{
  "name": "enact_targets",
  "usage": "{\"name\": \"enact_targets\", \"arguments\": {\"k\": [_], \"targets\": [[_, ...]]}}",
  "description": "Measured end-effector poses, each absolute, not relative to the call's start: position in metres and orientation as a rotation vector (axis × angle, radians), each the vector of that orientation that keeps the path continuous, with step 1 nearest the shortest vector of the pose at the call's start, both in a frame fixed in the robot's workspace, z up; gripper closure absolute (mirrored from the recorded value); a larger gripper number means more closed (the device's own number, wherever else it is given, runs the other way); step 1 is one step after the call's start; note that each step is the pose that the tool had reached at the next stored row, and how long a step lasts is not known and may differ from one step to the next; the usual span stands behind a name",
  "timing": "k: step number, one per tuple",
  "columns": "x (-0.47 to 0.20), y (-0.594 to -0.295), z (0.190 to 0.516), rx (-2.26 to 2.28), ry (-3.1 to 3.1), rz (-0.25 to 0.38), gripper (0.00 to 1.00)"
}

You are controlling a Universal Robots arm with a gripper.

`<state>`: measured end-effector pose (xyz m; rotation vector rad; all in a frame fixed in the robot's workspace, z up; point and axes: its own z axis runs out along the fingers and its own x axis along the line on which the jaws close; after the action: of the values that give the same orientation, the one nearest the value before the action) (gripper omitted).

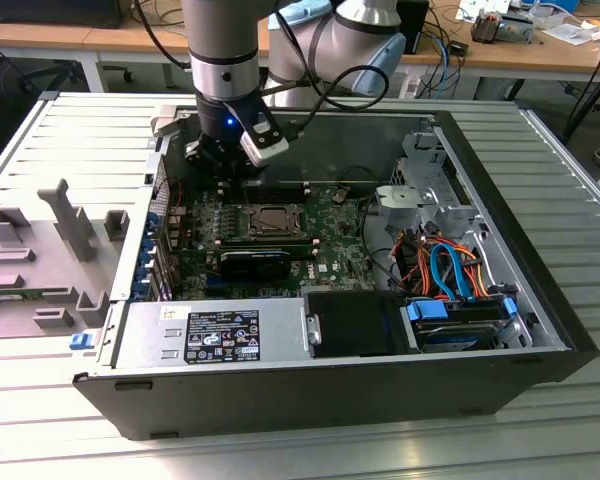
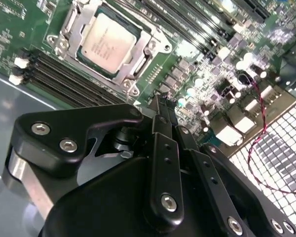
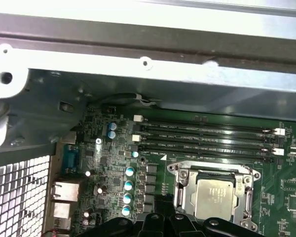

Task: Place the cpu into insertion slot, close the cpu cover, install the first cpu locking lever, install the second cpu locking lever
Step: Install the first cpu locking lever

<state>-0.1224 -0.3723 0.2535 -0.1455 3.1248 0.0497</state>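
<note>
My pincer (image 3: 158, 224) is cut off by the frame edge in the first wrist view, and its body hides the insertion slot's (image 3: 212, 192) near rim.

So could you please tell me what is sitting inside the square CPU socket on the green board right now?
The square silvery-grey cpu lies in the metal-rimmed insertion slot, with the thin silvery cpu cover framing its edges. The socket's contacts beneath the chip are covered.

Above the slot (image 1: 270, 222) the way lay open, hemmed by the memory slots (image 3: 207, 138) on one side, the case wall (image 3: 148, 79) beyond, and a black card (image 1: 250, 262) opposite.
</note>
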Motion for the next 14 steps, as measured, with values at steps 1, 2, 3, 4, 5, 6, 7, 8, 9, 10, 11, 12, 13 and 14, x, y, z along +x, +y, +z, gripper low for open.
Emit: {"name": "enact_targets", "arguments": {"k": [1,2,3,4,5,6,7,8,9,10,11,12,13,14], "targets": [[-0.123,-0.368,0.253,-0.146,3.125,0.052,0.89],[-0.124,-0.365,0.253,-0.146,3.124,0.056,0.89],[-0.124,-0.363,0.253,-0.146,3.124,0.059,0.89],[-0.125,-0.362,0.253,-0.146,3.124,0.062,0.89],[-0.125,-0.361,0.253,-0.146,3.124,0.066,0.89],[-0.125,-0.360,0.254,-0.146,3.124,0.067,0.89],[-0.125,-0.357,0.254,-0.147,3.124,0.070,0.89],[-0.125,-0.356,0.254,-0.148,3.124,0.072,0.89],[-0.125,-0.355,0.254,-0.148,3.123,0.073,0.89],[-0.125,-0.354,0.254,-0.148,3.124,0.073,0.89],[-0.125,-0.353,0.255,-0.148,3.124,0.073,0.89],[-0.126,-0.352,0.257,-0.148,3.124,0.073,0.89],[-0.126,-0.351,0.258,-0.148,3.124,0.073,0.89],[-0.126,-0.350,0.259,-0.149,3.123,0.073,0.89]]}}
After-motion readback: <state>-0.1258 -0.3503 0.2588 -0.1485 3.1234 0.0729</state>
